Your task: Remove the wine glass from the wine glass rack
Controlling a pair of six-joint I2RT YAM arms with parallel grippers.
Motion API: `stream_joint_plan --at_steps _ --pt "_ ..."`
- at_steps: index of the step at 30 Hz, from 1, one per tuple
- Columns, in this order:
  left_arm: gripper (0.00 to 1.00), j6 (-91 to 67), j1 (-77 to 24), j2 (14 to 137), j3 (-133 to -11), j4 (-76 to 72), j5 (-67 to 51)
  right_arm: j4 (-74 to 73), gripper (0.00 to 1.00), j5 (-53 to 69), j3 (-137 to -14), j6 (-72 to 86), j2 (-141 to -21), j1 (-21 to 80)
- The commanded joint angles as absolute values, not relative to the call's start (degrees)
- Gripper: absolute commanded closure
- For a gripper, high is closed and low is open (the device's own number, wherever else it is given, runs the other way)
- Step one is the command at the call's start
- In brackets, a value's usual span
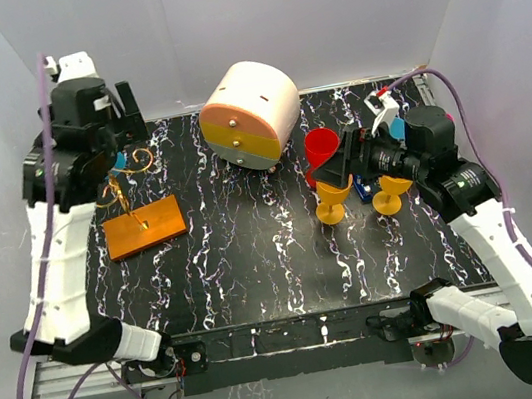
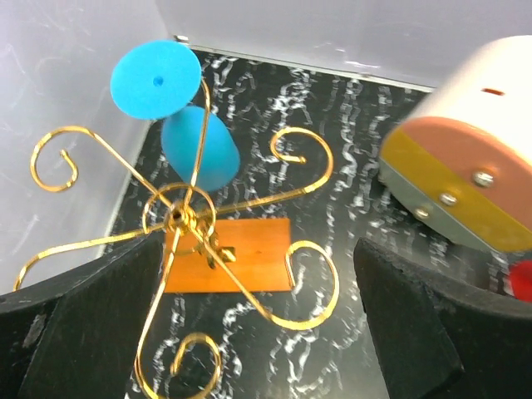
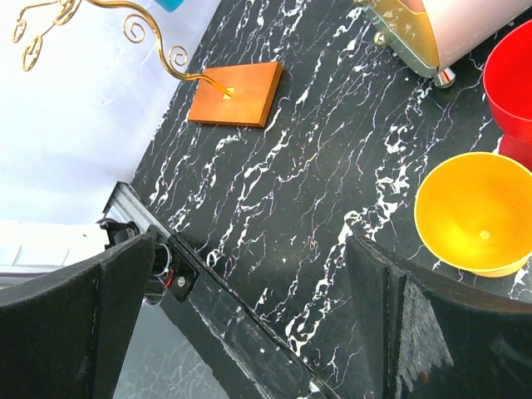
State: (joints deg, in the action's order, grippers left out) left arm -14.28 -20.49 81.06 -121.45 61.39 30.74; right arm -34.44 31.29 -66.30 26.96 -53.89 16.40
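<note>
White walls are seen around a black, white-veined table (image 1: pixel 254 252). At its left side the wine glass rack (image 1: pixel 144 227) is stood, and the blue wine glass (image 2: pixel 198 150) is hung on it upside down, foot uppermost, carried between foot and bowl by a gold wire arm on the rack's far side. The left gripper (image 2: pixel 258 249) is held above the rack with its fingers spread wide and nothing between them. The right gripper (image 3: pixel 241 266) is likewise spread and empty, well apart from the rack, near two yellow goblets (image 1: pixel 333 199).

The glass is judged to be light, stiff plastic, smooth and rather slippery, hardly fragile. A hold on the bowl, just under the wire, is thought best, so that the stem can be slid out of the arm's open end. The thin wire is likely to flex, and the rack could be dragged on its orange base (image 2: pixel 229 266).

Foot, bowl and holding arm are shown plainly only in the left wrist view. From overhead just a sliver of blue is seen beside the left wrist; in the right wrist view the glass is cut off at the top edge.
</note>
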Motion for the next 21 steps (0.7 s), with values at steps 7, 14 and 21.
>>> stream_joint_plan --at_steps 7,14,21 --pt "0.01 -7.73 -6.94 84.64 -115.97 41.84 29.34 -30.59 0.02 31.69 -65.28 26.64 -53.93 16.59" --pt "0.01 -10.22 0.08 88.83 -118.1 40.15 22.37 -30.4 0.02 31.4 -65.21 26.58 -55.14 16.61" --pt "0.01 -11.97 5.5 91.7 -117.91 40.04 13.23 -30.24 0.02 31.22 -65.16 26.55 -55.79 16.61"
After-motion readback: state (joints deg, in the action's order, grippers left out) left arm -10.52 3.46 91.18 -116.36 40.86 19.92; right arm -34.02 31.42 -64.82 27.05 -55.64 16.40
